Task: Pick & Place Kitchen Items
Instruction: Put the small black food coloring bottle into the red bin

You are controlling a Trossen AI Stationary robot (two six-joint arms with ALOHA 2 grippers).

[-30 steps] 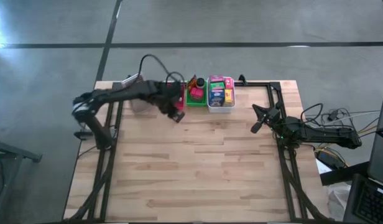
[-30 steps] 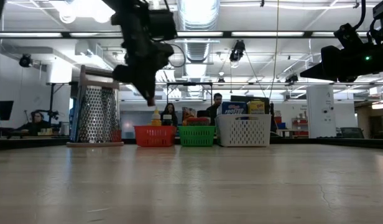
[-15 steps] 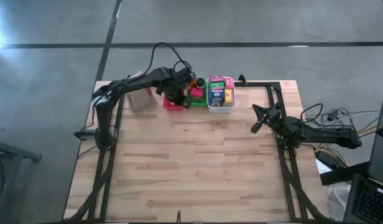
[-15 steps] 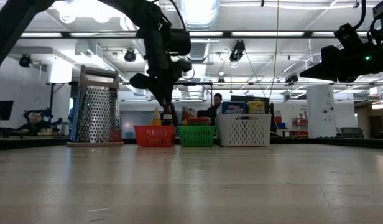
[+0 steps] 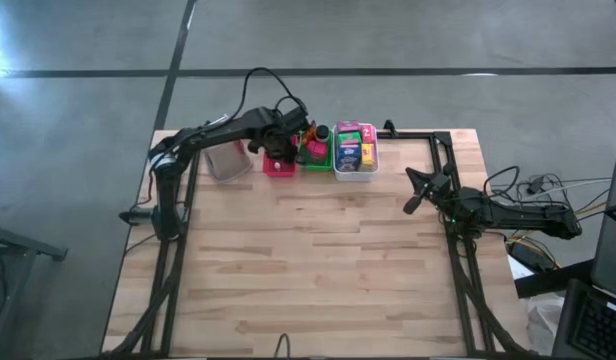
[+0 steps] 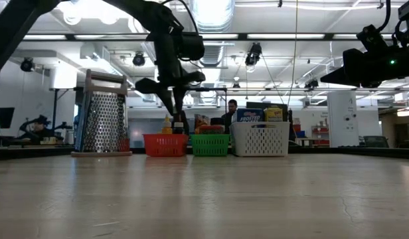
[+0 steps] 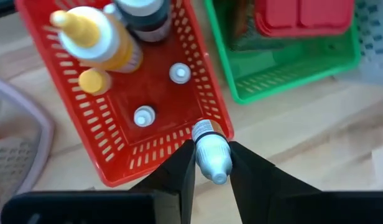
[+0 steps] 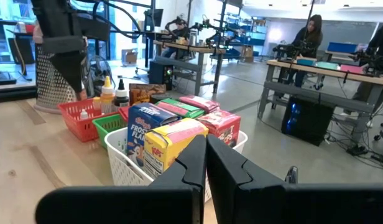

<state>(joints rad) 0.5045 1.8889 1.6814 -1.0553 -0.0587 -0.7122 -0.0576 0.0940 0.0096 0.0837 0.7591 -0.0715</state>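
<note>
Left claw: pinches a tiny pale bottle between its two dark fingers, above the near rim of the red tray; the bottle's pointed tip is visible between the fingers.
Red tray contents: a yellow squeeze bottle, a dark jar cut off at the frame edge, a small yellow cap and two more pale bottles seen only from above.
Green tray: beside the red one; a red packet covers most of its contents.
White tray: holds upright packets; print mostly unreadable.
Right claw: fingers pressed together, empty, at the worktop's right edge, well apart from the trays.
Grater: stands left of the red tray.
Background: a person at a far desk, small and indistinct.
</note>
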